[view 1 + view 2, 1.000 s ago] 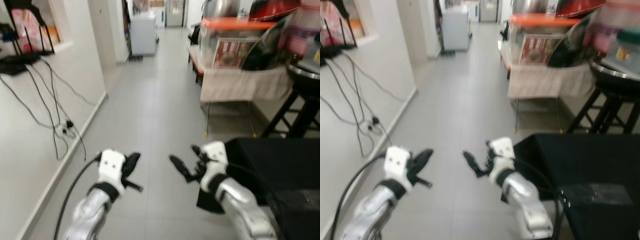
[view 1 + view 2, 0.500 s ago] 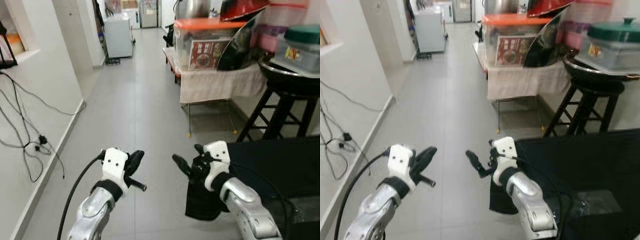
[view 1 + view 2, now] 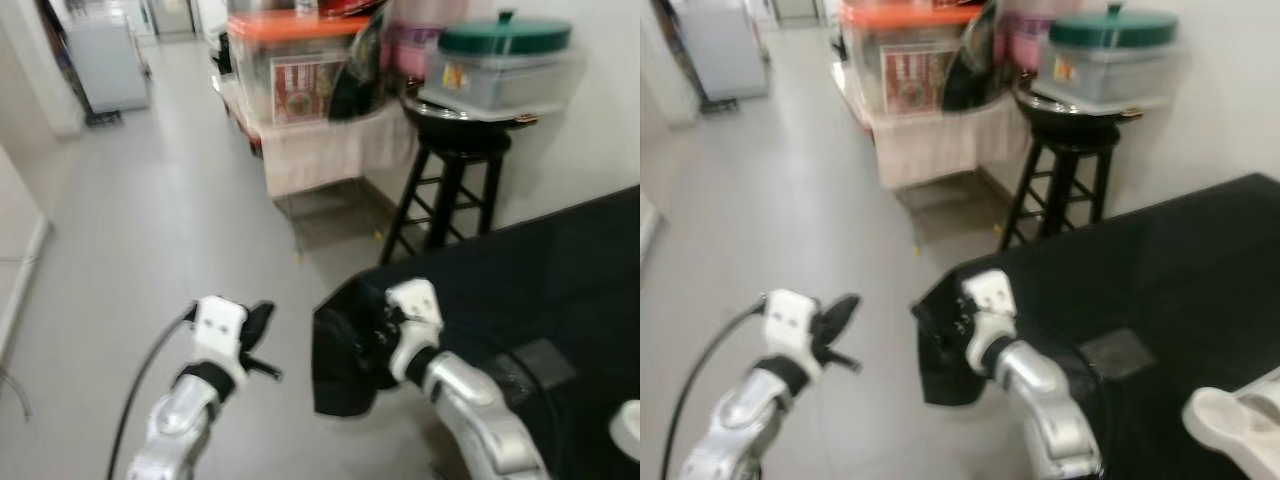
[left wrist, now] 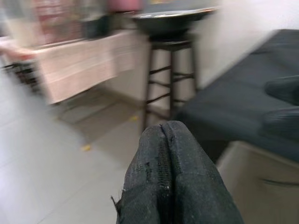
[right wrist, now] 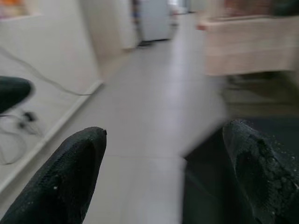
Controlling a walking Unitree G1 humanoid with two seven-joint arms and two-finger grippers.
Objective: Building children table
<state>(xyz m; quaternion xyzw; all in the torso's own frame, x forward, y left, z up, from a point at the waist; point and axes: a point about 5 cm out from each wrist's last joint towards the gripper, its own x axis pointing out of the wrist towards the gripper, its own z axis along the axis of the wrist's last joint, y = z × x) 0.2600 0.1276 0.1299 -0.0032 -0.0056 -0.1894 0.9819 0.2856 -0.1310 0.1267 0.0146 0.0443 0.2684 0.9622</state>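
Left gripper pressed closed over grey floor, right gripper spread wide (empty) beside black cloth-covered table, stool behind

One black stool stands by one cloth-draped side table. One orange-lidded bin and one green-lidded container show. One black-covered tabletop carries one white piece.

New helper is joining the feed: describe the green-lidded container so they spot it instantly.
Look past the black-covered table to the black wooden stool by the white wall. The clear container sits on the dark pan on it; unlike the orange-lidded bin beside it, its lid is dark green.
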